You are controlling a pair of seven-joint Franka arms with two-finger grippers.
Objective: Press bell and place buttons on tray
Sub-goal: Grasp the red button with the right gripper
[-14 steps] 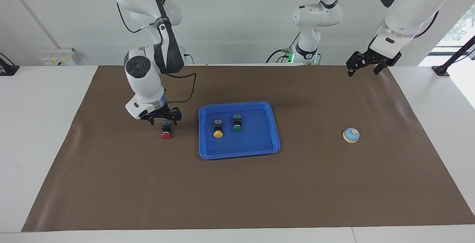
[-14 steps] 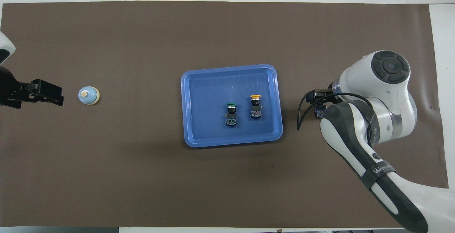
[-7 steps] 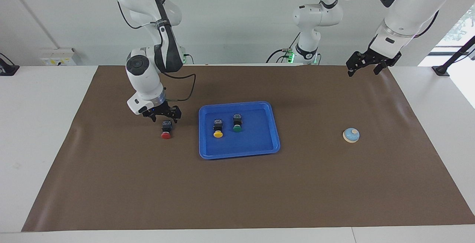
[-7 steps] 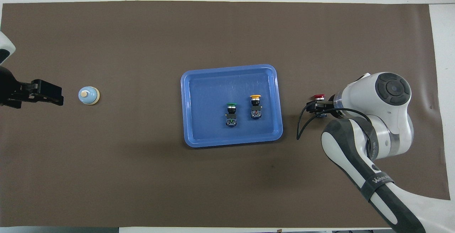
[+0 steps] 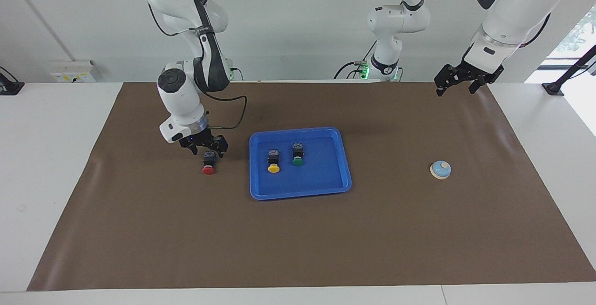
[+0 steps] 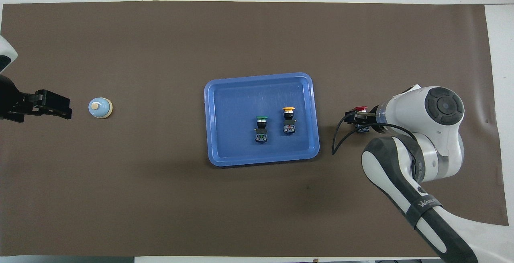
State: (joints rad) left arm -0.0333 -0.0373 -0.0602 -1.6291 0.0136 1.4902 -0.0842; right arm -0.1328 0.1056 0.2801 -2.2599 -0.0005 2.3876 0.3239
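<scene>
With the open, empty right tool (image 5: 205, 147) poised just above the red button (image 5: 208, 165) lying on the desk beside the tray (image 5: 345, 165), the black body should be straddled squarely before closure, while the open left tool (image 5: 458, 81) waits aloft.

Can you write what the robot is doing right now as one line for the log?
right gripper: open, over red button on mat | yellow button, green button: in tray | left gripper: open, waiting | bell: untouched
</scene>
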